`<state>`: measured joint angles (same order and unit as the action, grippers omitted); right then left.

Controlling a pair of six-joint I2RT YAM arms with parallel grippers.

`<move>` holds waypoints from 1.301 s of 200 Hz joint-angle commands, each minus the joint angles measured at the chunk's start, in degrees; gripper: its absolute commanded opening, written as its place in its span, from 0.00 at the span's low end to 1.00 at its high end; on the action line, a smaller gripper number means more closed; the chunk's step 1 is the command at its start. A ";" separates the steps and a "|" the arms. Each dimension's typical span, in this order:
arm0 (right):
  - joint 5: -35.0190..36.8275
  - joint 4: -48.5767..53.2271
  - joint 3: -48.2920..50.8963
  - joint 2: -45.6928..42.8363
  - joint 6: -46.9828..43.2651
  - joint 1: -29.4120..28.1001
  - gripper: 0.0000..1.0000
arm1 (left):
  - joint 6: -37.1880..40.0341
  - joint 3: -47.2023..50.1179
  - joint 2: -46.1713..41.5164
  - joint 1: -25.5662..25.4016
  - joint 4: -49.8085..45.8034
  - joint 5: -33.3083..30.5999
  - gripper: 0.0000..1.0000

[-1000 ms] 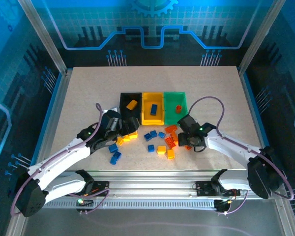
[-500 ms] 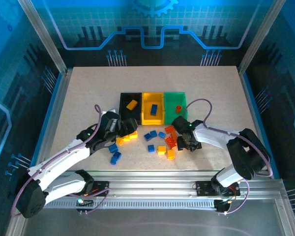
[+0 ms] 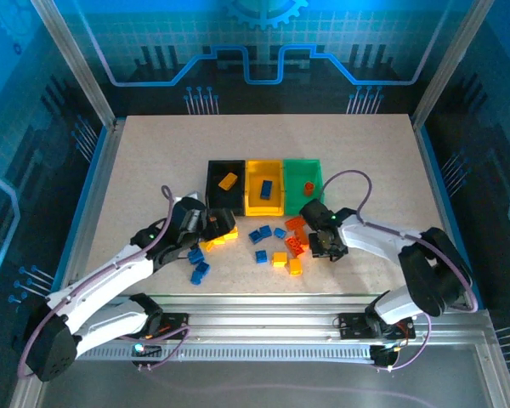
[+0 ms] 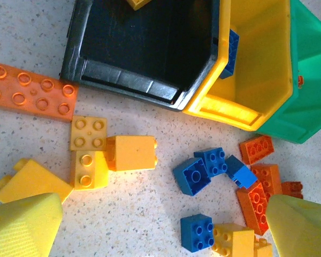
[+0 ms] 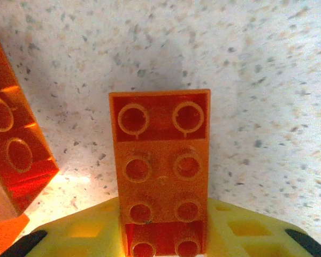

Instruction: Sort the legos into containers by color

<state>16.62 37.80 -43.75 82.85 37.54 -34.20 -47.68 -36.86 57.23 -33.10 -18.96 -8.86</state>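
1. A pale speckled surface [image 3: 153, 153] carries three small open bins side by side at its middle: a black bin [image 3: 211, 183], a yellow bin [image 3: 250, 194] and a green bin [image 3: 317, 170], running left to right.
2. Each bin holds a single lego. A yellow brick [image 3: 228, 180] lies in the black bin, a blue brick [image 3: 266, 189] in the yellow bin and a small orange-red piece [image 3: 308, 188] in the green bin.
3. All the other legos lie loose between the bins and the near edge of the surface. There is a yellow cluster [image 4: 104, 155] just in front of the black bin, blue bricks [image 3: 260, 235] are scattered in front of the yellow bin, and orange-red ones [image 3: 294, 226] sit in front of the green bin.
4. The right arm [image 3: 382, 242] reaches into the orange-red group. Its wrist view shows the right jaws pinching one end of a long orange-red brick [image 5: 159, 160], which lies flat on the surface, studs up.
5. The left arm [image 3: 110, 276] hovers over the yellow cluster. The left jaws are spread wide and empty, with the yellow fingertips [image 4: 21, 227] at either side of its view.
6. The job looks to be at an early stage, with three legos binned and well over a dozen left to sort. Judging by what is already in the bins, the pinched brick belongs in the green one.
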 commanded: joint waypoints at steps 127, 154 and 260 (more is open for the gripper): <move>3.31 2.03 -35.98 18.54 -5.65 7.13 0.39 | -2.22 5.92 -9.99 0.60 -5.31 2.38 0.99; 2.09 2.32 -41.15 24.99 -5.87 8.34 0.47 | -2.20 5.75 -11.52 0.78 -7.00 1.31 0.99; -4.56 -5.66 -22.62 2.76 -3.04 4.32 0.75 | 0.20 3.65 -12.57 1.30 -8.28 -0.27 0.99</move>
<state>14.48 34.24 -72.99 92.53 32.45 -27.29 -49.32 -31.68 45.28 -32.38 -26.55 -8.71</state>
